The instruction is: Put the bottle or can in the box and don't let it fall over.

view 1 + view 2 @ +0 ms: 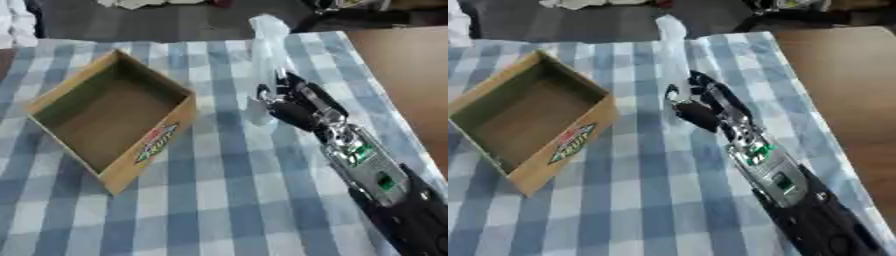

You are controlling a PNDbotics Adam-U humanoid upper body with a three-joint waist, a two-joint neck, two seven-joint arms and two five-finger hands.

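A clear plastic bottle stands upright on the blue-and-white checked cloth, right of centre. My right hand comes in from the lower right, and its fingers and thumb stand open beside the bottle's lower part. The bottle's base looks to be on or just above the cloth; I cannot tell which. An open cardboard box with a red and green logo on its front wall sits to the left, a short gap from the bottle, with nothing inside. My left hand shows in no view.
The checked cloth covers part of the table. Bare brown tabletop lies to the right of the cloth's edge. Dark floor and some white things lie beyond the far edge.
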